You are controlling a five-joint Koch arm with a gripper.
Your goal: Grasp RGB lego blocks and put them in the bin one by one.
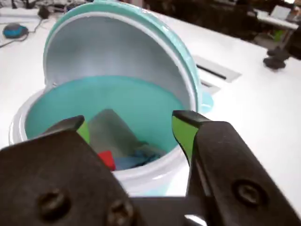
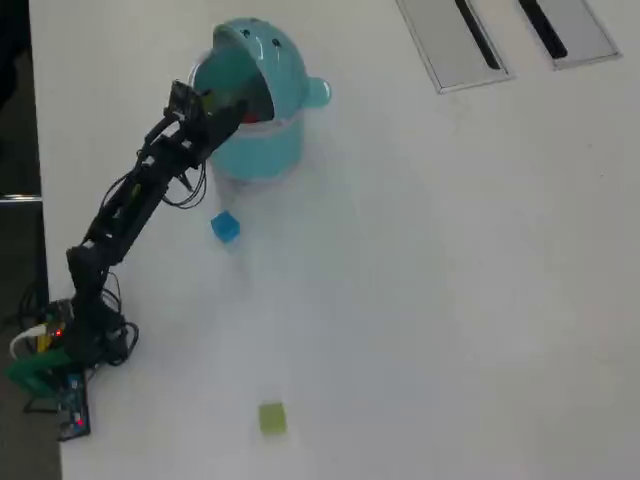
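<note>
One red block [image 1: 107, 159] inside the bin [image 1: 28, 117], just below the part-open, empty tool [image 1: 131, 129].

The arm [image 2: 135, 195] is extended from lower left toward upper left of the overhead view; the tool [image 1: 131, 125] is held with jaws parted, empty.

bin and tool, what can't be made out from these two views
- Bin floor, wrist view: the tool body covers the near part; the red block shows only partly, and the pale bluish things beside it are too blurred to name.
- Bin inside, overhead view: hidden by the raised lid and the arm.
- Blue block and yellow-green block: outside the wrist view.
</note>
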